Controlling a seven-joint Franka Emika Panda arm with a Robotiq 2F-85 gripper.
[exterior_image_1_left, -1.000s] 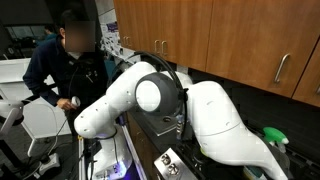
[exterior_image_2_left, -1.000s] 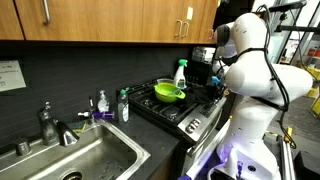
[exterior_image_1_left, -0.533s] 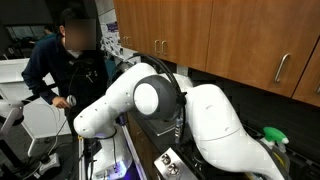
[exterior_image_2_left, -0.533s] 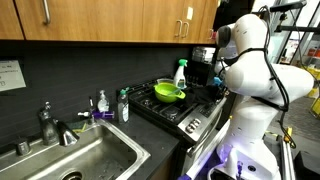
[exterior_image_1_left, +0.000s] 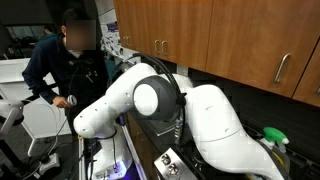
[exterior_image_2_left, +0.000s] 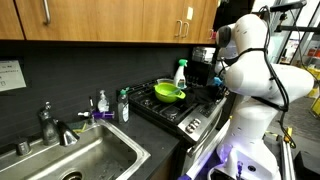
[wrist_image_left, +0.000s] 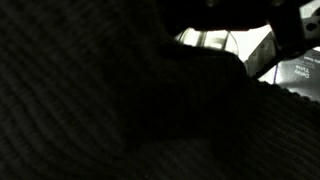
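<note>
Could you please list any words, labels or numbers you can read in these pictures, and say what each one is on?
No text here is legible.
White notice on the dark wall above the sink: there is print, but it is too small to read.
Spray bottle on the stove: any label is too blurred to read.
Wrist view: too dark to show any text.

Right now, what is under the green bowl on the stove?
The green bowl sits in a dark pan on the stove. The pan's bottom and the burner below it are covered.
</note>
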